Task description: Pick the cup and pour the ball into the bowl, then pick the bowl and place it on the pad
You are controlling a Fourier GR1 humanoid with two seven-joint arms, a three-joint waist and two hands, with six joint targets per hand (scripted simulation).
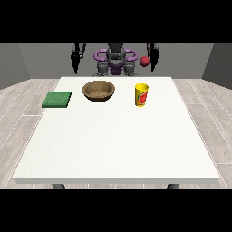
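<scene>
The large white rectangular bench [113,145] is taking up most of the view, its far edge running just in front of the robot and its near edge lying close to the bottom of the scene, where only the tops of two dark legs are showing under it. The near half of its surface is lying bare, and all three things on it are sitting in the far part. The robot's dark grey and purple torso [116,61] is showing only above the bench's far edge, its lower body being hidden. One round brown wooden bowl [98,90] is standing upright left of centre. One flat green square pad [57,99] is lying near the bench's left edge, well apart from the bowl. One yellow cup with a red mark [141,94] is standing upright right of the bowl, apart from it. One small red ball [144,61] is showing in the air above the cup, just beside the hand at the view's right [152,58]. The hand at the view's left [77,58] is hanging raised, clear of everything. Both hands are reading only as dark shapes, so I cannot tell how their fingers are lying
</scene>
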